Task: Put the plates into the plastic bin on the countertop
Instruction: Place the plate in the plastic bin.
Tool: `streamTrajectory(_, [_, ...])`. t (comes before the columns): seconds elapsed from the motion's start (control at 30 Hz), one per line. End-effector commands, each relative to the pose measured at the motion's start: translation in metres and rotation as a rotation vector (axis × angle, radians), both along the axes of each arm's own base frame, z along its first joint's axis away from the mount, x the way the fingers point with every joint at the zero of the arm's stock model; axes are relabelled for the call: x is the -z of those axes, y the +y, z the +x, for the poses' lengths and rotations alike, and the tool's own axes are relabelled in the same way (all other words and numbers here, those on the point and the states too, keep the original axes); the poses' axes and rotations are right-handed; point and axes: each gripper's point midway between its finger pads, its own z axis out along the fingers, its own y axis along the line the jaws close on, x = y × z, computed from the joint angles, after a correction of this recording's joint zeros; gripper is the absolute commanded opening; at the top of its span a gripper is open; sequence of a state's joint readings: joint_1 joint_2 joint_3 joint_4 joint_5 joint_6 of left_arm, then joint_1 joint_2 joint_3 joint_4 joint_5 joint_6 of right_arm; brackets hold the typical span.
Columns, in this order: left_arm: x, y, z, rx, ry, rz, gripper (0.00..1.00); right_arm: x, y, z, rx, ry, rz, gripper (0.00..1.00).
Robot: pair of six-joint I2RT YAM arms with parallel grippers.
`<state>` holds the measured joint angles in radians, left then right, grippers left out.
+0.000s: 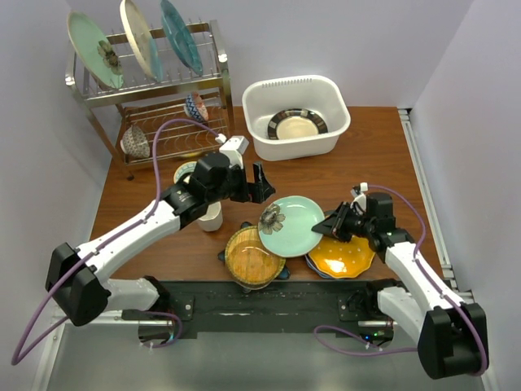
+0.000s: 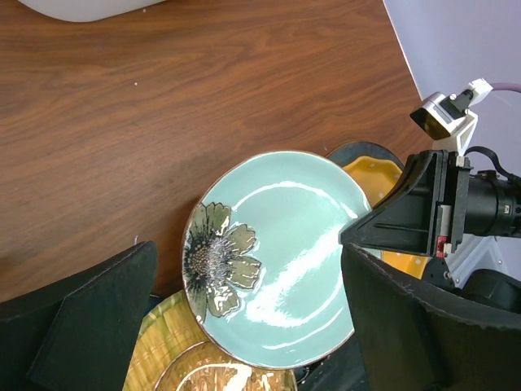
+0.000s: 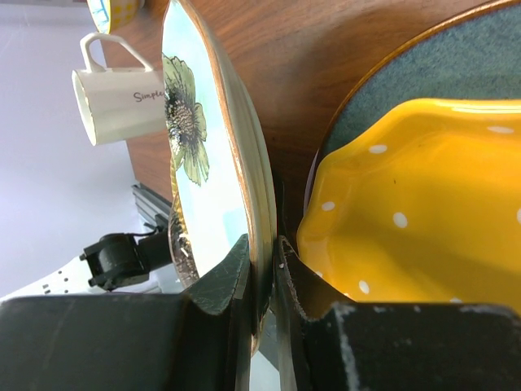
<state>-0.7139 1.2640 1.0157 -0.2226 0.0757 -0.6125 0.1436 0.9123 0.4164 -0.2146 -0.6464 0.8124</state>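
My right gripper (image 3: 262,262) is shut on the right rim of the mint plate with a flower (image 1: 291,226), holding it tilted above the countertop (image 1: 366,155). The mint plate (image 2: 277,261) overlaps the amber plate (image 1: 254,257). Beside it, an orange dotted plate (image 3: 423,195) lies on a dark teal plate (image 3: 456,65). My left gripper (image 1: 254,191) hangs open over the mint plate's upper left, holding nothing; the plate shows between its fingers (image 2: 89,326). The white plastic bin (image 1: 256,102) stands at the back with a black-striped plate (image 1: 297,124) inside.
A white mug (image 1: 212,216) stands left of the plates under my left arm. A steel wire dish rack (image 1: 151,90) at the back left holds three upright plates and small patterned bowls. The black front edge (image 1: 260,301) runs along the near side.
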Motion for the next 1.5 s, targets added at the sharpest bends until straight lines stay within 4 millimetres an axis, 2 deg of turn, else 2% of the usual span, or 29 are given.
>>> streamTrajectory(0.0, [-0.002, 0.017, 0.005, -0.041, -0.040, 0.035, 1.00, -0.043, 0.014, 0.016, -0.059, -0.140, 0.095, 0.00])
streamTrajectory(0.2, [0.004, 0.027, 0.010, -0.070, -0.026, 0.048, 1.00, -0.046, 0.015, 0.023, -0.059, -0.145, 0.096, 0.00])
streamTrajectory(0.67, [0.006, 0.035, 0.014, -0.092, -0.026, 0.060, 1.00, -0.055, 0.019, 0.043, -0.066, -0.170, 0.101, 0.00])
streamTrajectory(0.93, [0.003, 0.040, 0.015, -0.104, -0.036, 0.066, 1.00, -0.069, 0.022, 0.063, -0.049, -0.202, 0.117, 0.00])
streamTrajectory(1.13, [-0.002, 0.038, 0.015, -0.099, -0.047, 0.045, 1.00, -0.073, 0.023, 0.075, -0.047, -0.215, 0.123, 0.00])
streamTrajectory(1.4, [0.004, 0.035, 0.013, -0.084, -0.035, 0.037, 1.00, -0.081, 0.025, 0.089, -0.043, -0.230, 0.133, 0.00])
streamTrajectory(1.47, [0.005, 0.035, 0.013, -0.082, -0.030, 0.038, 1.00, -0.089, 0.027, 0.094, -0.042, -0.253, 0.145, 0.00])
